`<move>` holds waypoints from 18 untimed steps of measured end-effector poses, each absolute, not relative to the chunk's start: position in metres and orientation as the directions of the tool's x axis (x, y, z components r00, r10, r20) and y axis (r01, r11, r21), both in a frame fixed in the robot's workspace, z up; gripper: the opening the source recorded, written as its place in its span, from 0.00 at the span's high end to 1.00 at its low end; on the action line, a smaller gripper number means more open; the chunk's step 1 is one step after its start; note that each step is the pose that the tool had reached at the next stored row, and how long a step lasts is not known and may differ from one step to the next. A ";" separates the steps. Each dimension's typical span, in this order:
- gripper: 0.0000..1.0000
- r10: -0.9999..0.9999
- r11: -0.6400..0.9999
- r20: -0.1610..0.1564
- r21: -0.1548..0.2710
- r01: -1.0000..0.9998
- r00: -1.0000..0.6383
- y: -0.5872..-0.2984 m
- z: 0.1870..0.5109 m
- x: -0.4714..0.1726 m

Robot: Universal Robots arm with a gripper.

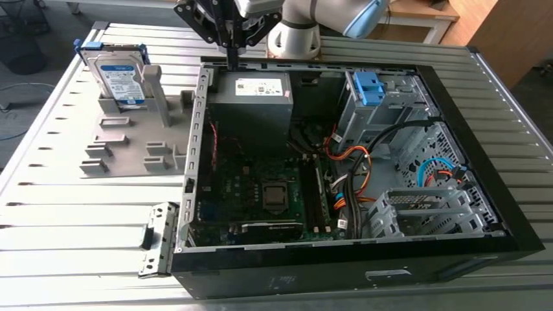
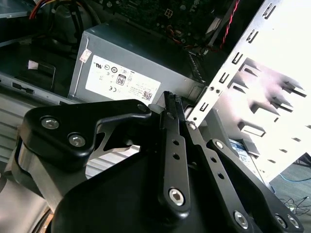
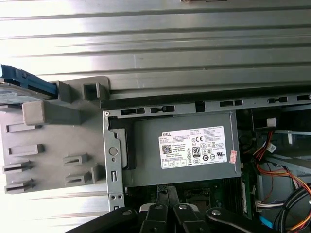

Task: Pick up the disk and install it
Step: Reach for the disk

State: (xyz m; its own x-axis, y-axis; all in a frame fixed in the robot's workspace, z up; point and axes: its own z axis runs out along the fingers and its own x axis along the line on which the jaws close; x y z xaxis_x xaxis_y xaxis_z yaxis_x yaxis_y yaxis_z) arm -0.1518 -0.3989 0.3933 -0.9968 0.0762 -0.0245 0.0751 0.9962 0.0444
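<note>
Exterior view: disk (image 1: pixel 119 72), one, standing on edge in a grey rack (image 1: pixel 129 146) on the table (image 1: pixel 69 227), outside the case, toward the exterior view's left. Silver body, blue bracket around it. Judged stiff, weighty for its size, smooth-faced and sensitive to knocks; best taken across the bracket's side edges, not by the label face.

Gripper (image 1: pixel 232 59): fingers pressed together, holding nothing, poised over the case's rim just beside the power supply (image 1: pixel 250 103), well apart from the disk.

Case (image 1: pixel 346 272), open: holds power supply, motherboard (image 1: pixel 250 188), cables (image 1: pixel 354 175), blue latch (image 1: pixel 367 87).
</note>
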 end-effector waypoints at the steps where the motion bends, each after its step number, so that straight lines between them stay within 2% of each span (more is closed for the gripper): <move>1: 0.89 0.076 0.996 -0.025 0.044 0.075 -0.997 -0.399 0.393 -0.152; 18: 0.89 0.076 0.996 -0.025 0.044 0.075 -0.997 -0.399 0.393 -0.160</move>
State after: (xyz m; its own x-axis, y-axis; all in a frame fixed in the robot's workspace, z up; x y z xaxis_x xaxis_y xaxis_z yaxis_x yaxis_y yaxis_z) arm -0.1598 -0.3989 0.3933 -0.9968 0.0762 -0.0245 0.0751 0.9962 0.0444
